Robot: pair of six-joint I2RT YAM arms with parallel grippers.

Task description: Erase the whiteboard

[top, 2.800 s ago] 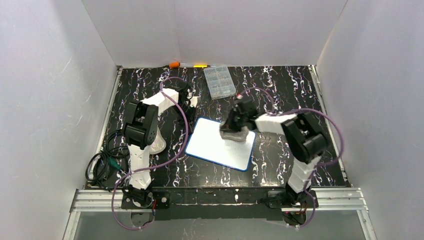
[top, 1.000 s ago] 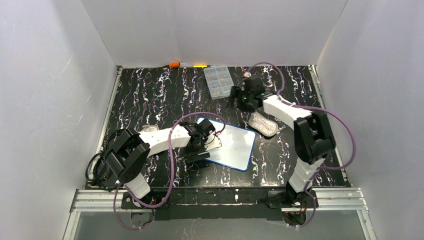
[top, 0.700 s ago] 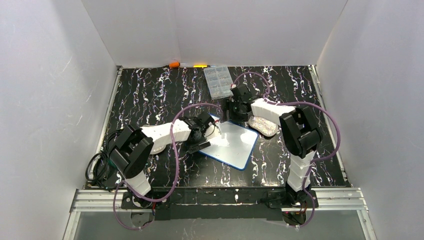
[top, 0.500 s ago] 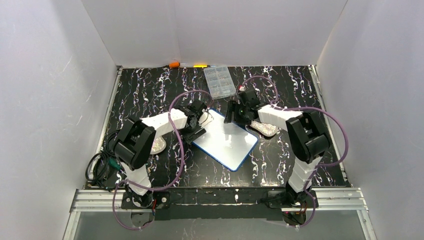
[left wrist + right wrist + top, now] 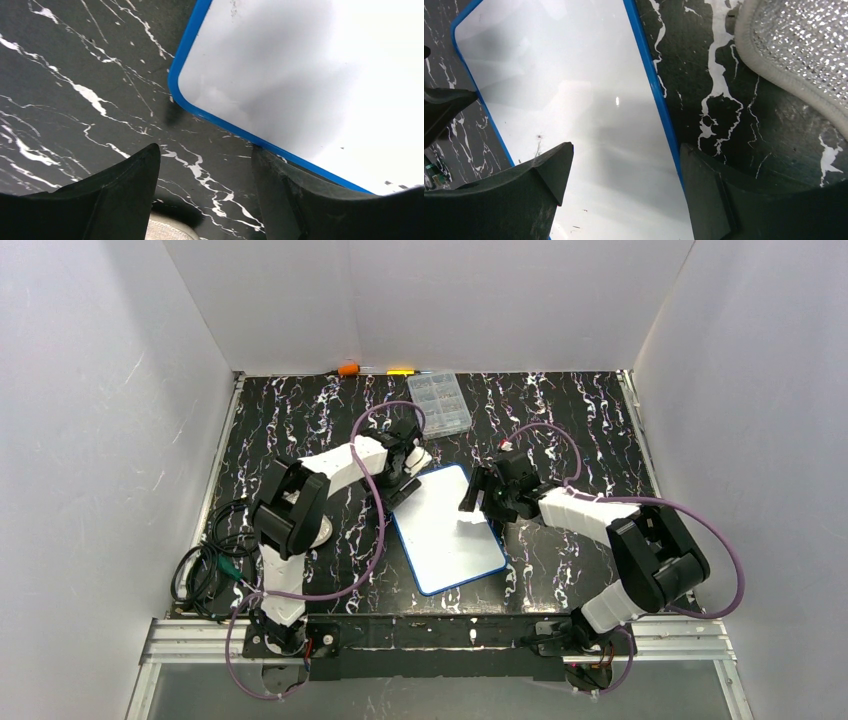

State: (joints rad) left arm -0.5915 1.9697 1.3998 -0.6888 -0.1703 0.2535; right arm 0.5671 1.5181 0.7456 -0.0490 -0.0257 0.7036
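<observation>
Flanking whiteboard, left hand, right hand

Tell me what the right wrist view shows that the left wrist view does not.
Right wrist only: a glittery grey pad on the table, beside the whiteboard but apart from it. Left wrist only: a pale object at the bottom edge, too cut off to name. Both: the whiteboard with its blue rim, the marbled table, and open fingers holding nothing: right gripper, left gripper.
</observation>
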